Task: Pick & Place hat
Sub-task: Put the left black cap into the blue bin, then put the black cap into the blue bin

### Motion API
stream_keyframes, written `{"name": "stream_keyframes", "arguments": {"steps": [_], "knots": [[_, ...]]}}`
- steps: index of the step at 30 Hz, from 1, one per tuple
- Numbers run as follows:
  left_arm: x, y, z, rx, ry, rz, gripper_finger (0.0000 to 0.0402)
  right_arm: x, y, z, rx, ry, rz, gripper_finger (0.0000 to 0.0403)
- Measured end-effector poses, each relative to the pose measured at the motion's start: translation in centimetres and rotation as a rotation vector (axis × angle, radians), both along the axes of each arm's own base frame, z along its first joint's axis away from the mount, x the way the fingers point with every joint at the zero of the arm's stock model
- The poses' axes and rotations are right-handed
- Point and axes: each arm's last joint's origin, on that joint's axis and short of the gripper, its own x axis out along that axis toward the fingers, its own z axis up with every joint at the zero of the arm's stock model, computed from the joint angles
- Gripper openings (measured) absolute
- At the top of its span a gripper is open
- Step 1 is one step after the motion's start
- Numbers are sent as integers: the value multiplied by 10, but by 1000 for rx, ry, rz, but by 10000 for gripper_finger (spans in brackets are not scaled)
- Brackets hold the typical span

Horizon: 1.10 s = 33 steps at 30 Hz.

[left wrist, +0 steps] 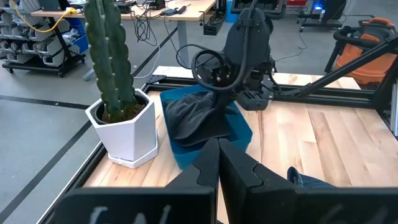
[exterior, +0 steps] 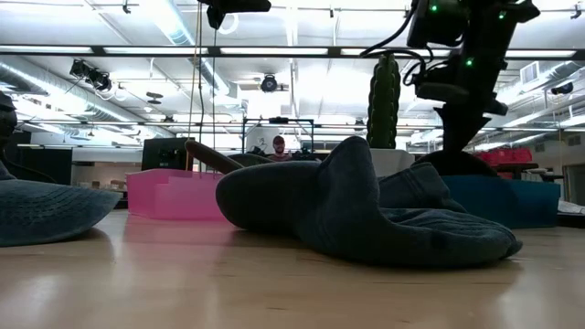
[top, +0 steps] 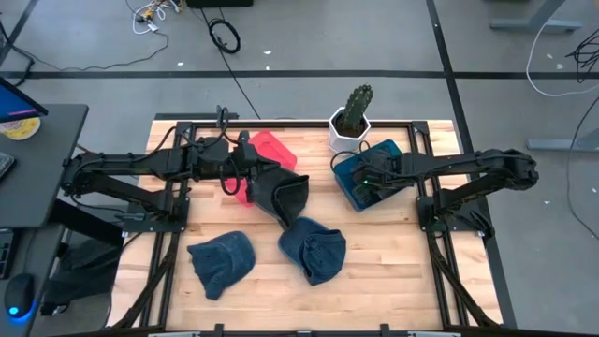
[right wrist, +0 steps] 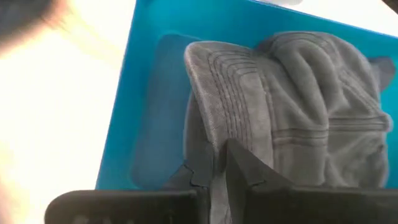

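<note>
A grey hat lies in the blue bin at the table's far right. My right gripper stands over it, pointing down, and is shut on it. It also shows in the high view. My left gripper is shut, with nothing showing between its fingers. It hovers by the red bin and points toward the table's right. A dark hat lies just right of it. Two blue denim hats lie on the table nearer the front. My right gripper pinches the grey hat's stitched brim between its two fingers, coming from above and pointing down. The hat rests inside the blue bin, its crown bunched beside the fingers.
A cactus in a white pot stands at the far edge beside the blue bin. Black frame rails run along the table's sides. Bare wood shows at the front right.
</note>
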Motion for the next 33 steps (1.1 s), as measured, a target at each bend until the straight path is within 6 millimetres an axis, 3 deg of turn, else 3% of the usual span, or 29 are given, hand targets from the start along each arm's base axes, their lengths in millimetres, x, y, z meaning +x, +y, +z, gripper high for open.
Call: {"name": "stream_keyframes", "arguments": {"steps": [8, 18, 25, 33], "knots": [[0, 0, 0, -3, -1, 1, 12, 6, 1, -16, 62, -115, 0, 46], [0, -1, 0, -25, -6, 5, 12, 2, 4, -39, 136, -149, -34, 170], [0, -1, 0, -26, -6, 4, 12, 12, 3, -19, 115, -196, 26, 233], [0, -1, 0, -49, -10, 11, 12, 13, 1, 16, 58, -123, 33, 229]]}}
